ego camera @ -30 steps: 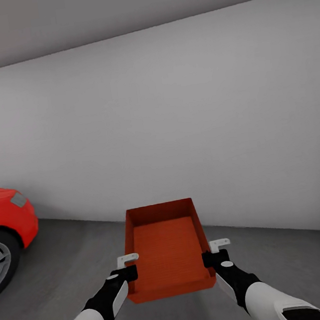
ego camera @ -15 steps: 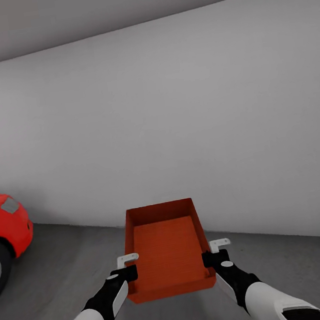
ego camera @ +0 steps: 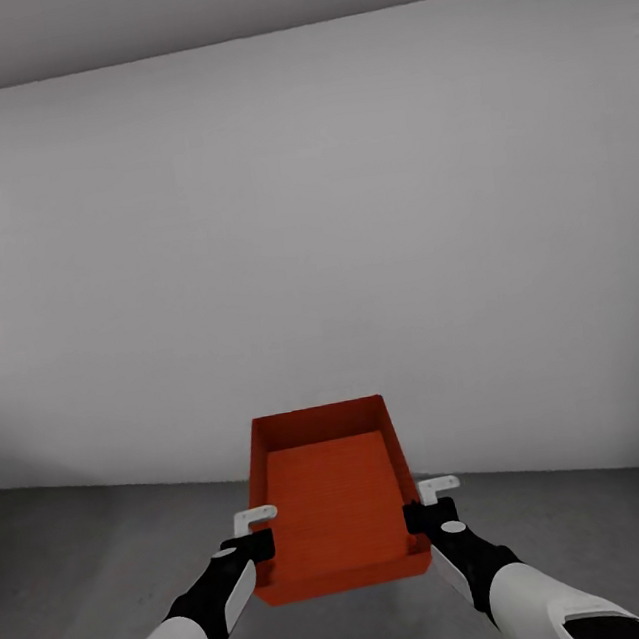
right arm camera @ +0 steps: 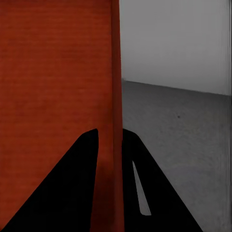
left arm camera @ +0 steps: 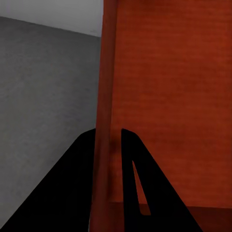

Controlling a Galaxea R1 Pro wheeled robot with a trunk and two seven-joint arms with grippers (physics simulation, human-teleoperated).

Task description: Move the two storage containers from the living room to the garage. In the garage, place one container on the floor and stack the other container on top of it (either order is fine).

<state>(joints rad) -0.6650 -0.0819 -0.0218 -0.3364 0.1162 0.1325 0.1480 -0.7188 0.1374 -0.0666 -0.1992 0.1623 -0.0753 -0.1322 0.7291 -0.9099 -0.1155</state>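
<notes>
garage floor [ego camera: 108,549]; wrist views show end effectors pinching container [ego camera: 333,499] walls.

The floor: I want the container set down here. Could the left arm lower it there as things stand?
Not alone. The floor ahead looks bare up to the wall. But the container is also clamped by the right pincer, so the left pincer must lower together with it.
</notes>
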